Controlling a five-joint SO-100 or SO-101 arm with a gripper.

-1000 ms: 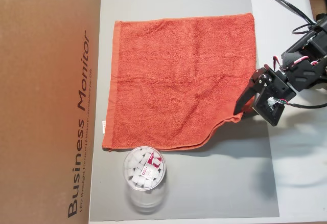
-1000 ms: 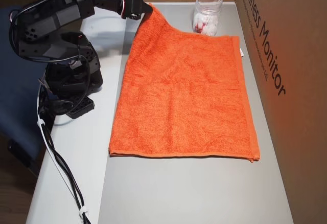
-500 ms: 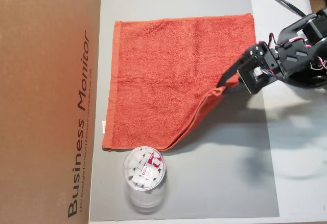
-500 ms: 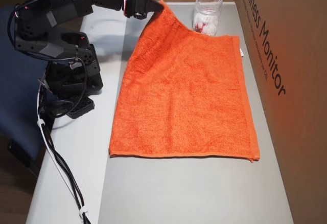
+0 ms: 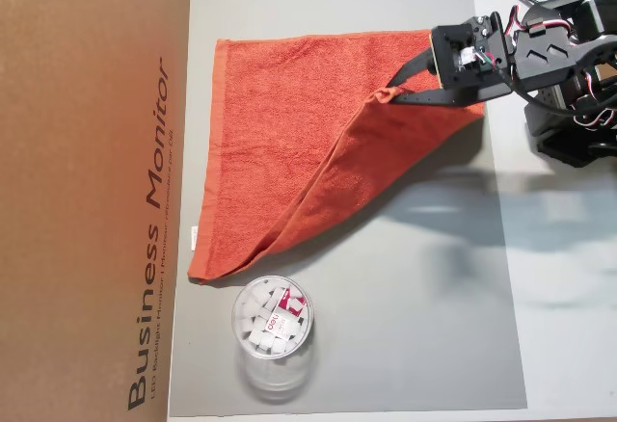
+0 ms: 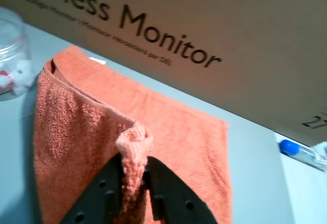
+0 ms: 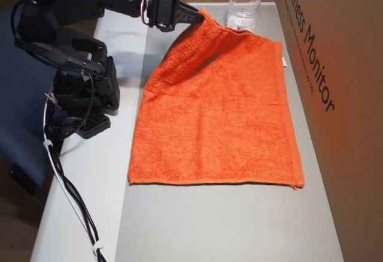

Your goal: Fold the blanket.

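Note:
The orange-red blanket (image 5: 280, 133) lies on the grey mat (image 5: 424, 297), with one corner lifted and drawn over the rest so a diagonal flap hangs from it. My gripper (image 5: 388, 92) is shut on that corner, above the blanket near its top edge in an overhead view. From the wrist view, the black fingers (image 6: 102, 193) pinch a bunched bit of the blanket (image 6: 168, 127). In an overhead view, my gripper (image 7: 202, 15) holds the corner up while the blanket (image 7: 221, 112) slopes down from it.
A clear plastic jar (image 5: 273, 330) with white pieces stands just off the blanket's corner; it also shows as the jar (image 7: 242, 14). A big cardboard box (image 5: 87, 191) walls one side of the mat. The arm's base (image 7: 84, 94) and cables sit on the opposite side.
My gripper has risen and carried the pinched blanket corner across over the cloth. The lifted flap has grown from a small raised corner into a long diagonal fold.

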